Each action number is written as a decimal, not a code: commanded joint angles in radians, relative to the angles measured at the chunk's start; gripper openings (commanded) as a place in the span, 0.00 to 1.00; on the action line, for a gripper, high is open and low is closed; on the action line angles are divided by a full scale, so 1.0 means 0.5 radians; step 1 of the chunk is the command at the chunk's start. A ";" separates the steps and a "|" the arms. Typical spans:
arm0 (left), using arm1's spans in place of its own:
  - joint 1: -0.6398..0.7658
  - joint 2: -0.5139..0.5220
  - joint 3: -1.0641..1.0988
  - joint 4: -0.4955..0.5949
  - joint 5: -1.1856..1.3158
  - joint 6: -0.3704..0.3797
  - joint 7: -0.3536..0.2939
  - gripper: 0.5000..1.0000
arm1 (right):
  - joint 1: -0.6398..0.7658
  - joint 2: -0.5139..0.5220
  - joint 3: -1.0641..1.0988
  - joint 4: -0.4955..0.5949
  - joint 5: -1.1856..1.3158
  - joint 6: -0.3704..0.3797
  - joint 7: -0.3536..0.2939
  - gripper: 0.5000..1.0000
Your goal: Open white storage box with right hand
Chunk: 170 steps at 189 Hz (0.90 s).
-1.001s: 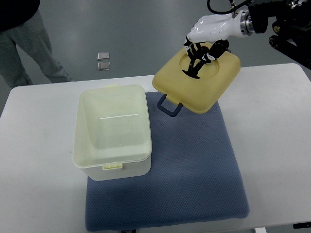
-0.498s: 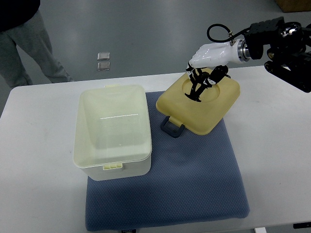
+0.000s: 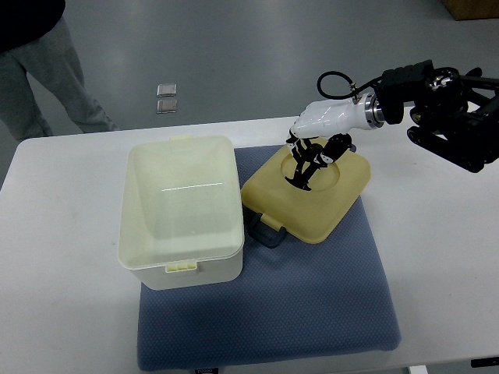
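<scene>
The white storage box point(image 3: 181, 209) stands open on the left part of the blue mat point(image 3: 312, 296), its inside bare. Its yellow lid point(image 3: 308, 195) lies to the right of the box, low over or on the mat, tilted a little, with a dark blue latch point(image 3: 263, 228) at its near-left corner. My right hand point(image 3: 310, 160) reaches in from the right edge, its black fingers curled into the round recess on top of the lid and gripping it. The left arm does not show.
A white table point(image 3: 437, 234) carries the mat. A person's grey trouser legs point(image 3: 47, 78) stand on the floor beyond the table's far left corner. Two small square plates point(image 3: 166, 97) lie on the grey floor.
My right hand has carried the lid down and toward the left, from high above the table's far edge to low over the mat beside the box.
</scene>
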 commanded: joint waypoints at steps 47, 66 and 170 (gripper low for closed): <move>-0.001 0.000 -0.001 0.000 0.000 0.000 0.000 1.00 | -0.053 0.023 0.003 -0.002 0.006 -0.012 0.000 0.00; -0.001 0.000 -0.001 0.000 0.000 0.000 0.000 1.00 | -0.050 0.023 0.003 0.004 0.009 -0.009 0.000 0.00; -0.001 0.000 -0.001 0.000 0.000 0.000 0.000 1.00 | -0.025 0.014 0.027 0.029 0.165 0.031 0.000 0.72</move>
